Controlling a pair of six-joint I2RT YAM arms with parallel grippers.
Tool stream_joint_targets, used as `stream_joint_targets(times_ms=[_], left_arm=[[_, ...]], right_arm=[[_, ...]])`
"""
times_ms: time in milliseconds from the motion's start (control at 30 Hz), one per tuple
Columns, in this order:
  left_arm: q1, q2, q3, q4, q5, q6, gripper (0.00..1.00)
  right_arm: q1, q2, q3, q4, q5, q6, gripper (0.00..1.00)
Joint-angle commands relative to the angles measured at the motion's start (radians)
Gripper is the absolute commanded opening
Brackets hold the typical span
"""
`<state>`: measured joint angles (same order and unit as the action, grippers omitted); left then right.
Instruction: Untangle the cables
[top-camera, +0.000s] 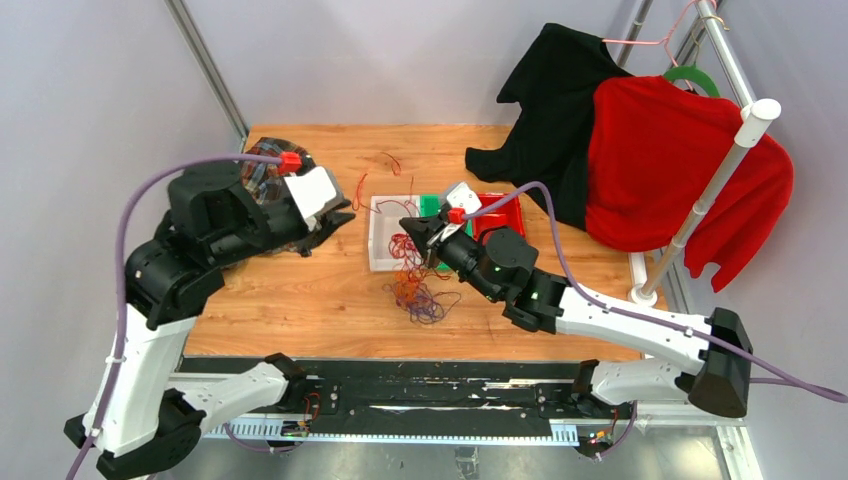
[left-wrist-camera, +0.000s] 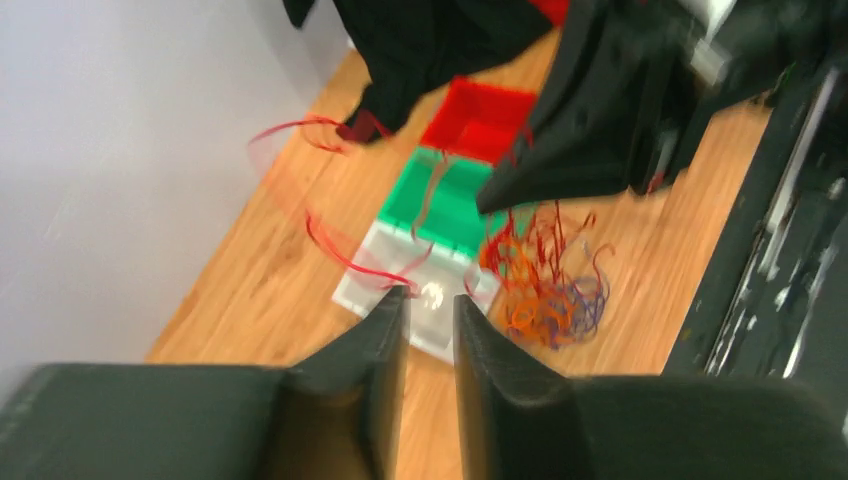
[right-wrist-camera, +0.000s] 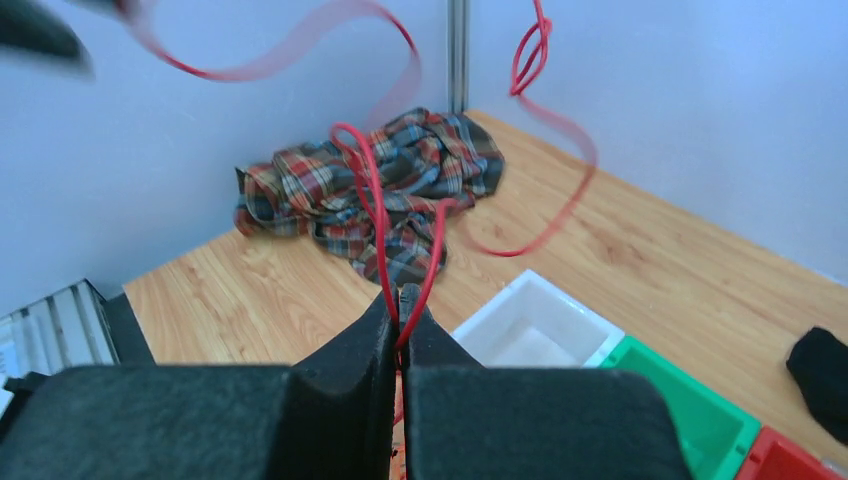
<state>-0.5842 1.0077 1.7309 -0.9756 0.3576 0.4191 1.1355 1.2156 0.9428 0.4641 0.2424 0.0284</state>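
A tangle of red, orange and purple cables (top-camera: 414, 285) lies on the wooden table just in front of the white bin (top-camera: 380, 258). It also shows in the left wrist view (left-wrist-camera: 545, 285). My right gripper (top-camera: 420, 237) hangs over the tangle and is shut on a red cable (right-wrist-camera: 375, 215), whose loops rise from its fingertips (right-wrist-camera: 400, 300). My left gripper (top-camera: 338, 214) is left of the white bin, raised, with its jaws a little apart (left-wrist-camera: 430, 295). A red cable (left-wrist-camera: 340, 255) runs past its left fingertip; no grip on it shows. Loose red strands (top-camera: 361, 190) swing in the air beyond.
White, green (top-camera: 430, 206) and red (top-camera: 503, 212) bins stand in a row mid-table. A plaid cloth (top-camera: 262, 170) lies at the back left, under the left arm. A black garment (top-camera: 560, 110) and a red one (top-camera: 670, 170) hang on a rack at the right.
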Motion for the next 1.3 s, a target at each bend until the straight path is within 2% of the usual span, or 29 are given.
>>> stream_joint_targets(times_ms=[0,33,67,167,333,467,667,833,1000,1067,1133,1267], left_arm=[[-0.003,-0.047,-0.144,-0.002,-0.031,0.005,0.45],[-0.003,-0.055,-0.170,-0.003,-0.018,-0.006,0.57],[-0.003,-0.061,-0.196,-0.003,-0.001,-0.024,0.65],[-0.003,-0.077,-0.247,-0.003,0.099,-0.073,0.75],[-0.003,-0.072,-0.280,-0.003,0.112,-0.026,0.78],[-0.003,-0.074,-0.295,-0.003,0.096,0.154,0.78],[-0.003,-0.067,-0.308,-0.003,0.157,0.406,0.77],[-0.004,-0.096,-0.346,-0.003,0.229,0.568,0.70],[-0.020,-0.141,-0.412,-0.003,0.236,0.647,0.56],[-0.029,-0.147,-0.429,-0.003,0.239,0.644,0.47],[-0.039,-0.140,-0.433,-0.003,0.243,0.634,0.29],[-0.052,-0.126,-0.433,0.001,0.243,0.637,0.10]], right_arm=[[-0.006,-0.034,0.042,-0.056,-0.071,-0.016,0.01],[-0.006,-0.034,0.048,-0.063,-0.089,-0.011,0.01],[-0.006,-0.033,0.053,-0.074,-0.103,-0.004,0.01],[-0.006,-0.030,0.056,-0.088,-0.130,0.020,0.01],[-0.006,-0.030,0.053,-0.107,-0.183,0.037,0.01],[-0.006,-0.024,0.074,-0.167,-0.253,0.038,0.01],[-0.006,-0.004,0.104,-0.223,-0.382,0.044,0.01],[-0.006,0.011,0.122,-0.242,-0.476,0.056,0.01],[-0.006,0.027,0.141,-0.255,-0.513,0.059,0.01],[-0.006,0.037,0.151,-0.258,-0.525,0.059,0.01],[-0.006,0.049,0.160,-0.261,-0.534,0.060,0.01],[-0.006,0.077,0.174,-0.256,-0.551,0.072,0.01]])
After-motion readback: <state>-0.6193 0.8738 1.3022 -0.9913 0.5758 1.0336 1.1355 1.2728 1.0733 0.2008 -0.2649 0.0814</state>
